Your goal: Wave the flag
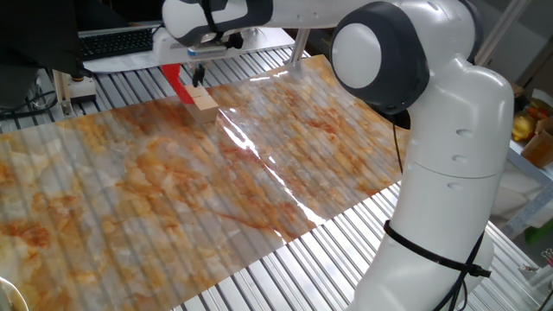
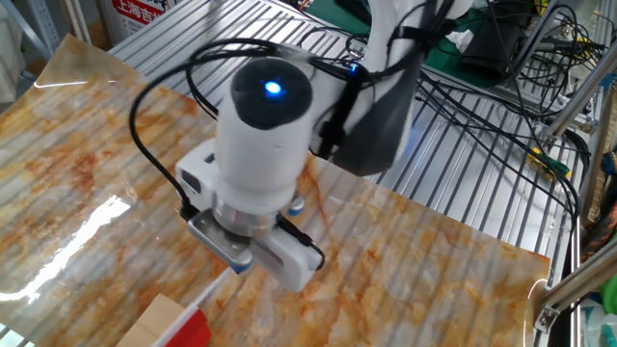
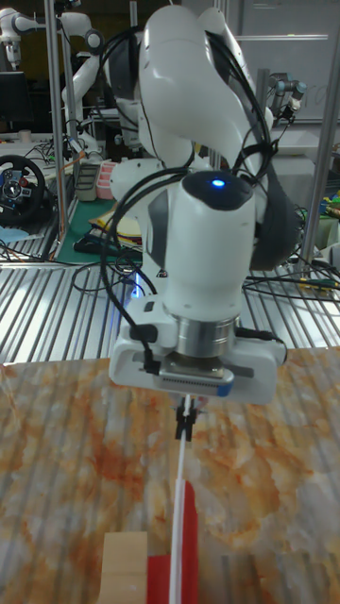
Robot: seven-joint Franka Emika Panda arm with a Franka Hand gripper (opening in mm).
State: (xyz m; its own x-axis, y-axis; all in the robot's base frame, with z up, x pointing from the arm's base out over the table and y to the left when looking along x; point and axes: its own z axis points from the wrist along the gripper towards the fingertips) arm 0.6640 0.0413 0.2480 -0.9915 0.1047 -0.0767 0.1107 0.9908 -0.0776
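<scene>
The flag is a small red cloth (image 1: 175, 78) on a thin white stick (image 3: 182, 491), next to a tan wooden block (image 1: 205, 102) at the far side of the marbled sheet. My gripper (image 1: 197, 75) hangs just above the block, shut on the stick's upper end. The tall fixed view shows the narrow fingertips (image 3: 187, 423) pinched on the stick, with the red cloth (image 3: 178, 552) hanging low beside the block (image 3: 123, 568). From the other fixed view, the hand hides the fingers, and the stick, the red cloth (image 2: 193, 328) and the block (image 2: 154, 323) show at the bottom edge.
A large orange-marbled sheet (image 1: 216, 181) covers the slatted metal table (image 1: 328, 242). A keyboard (image 1: 121, 41) lies behind the flag. Cables (image 2: 501, 87) and the arm's base (image 2: 386, 87) stand off the sheet. A yellow object (image 1: 518, 126) sits at the far right.
</scene>
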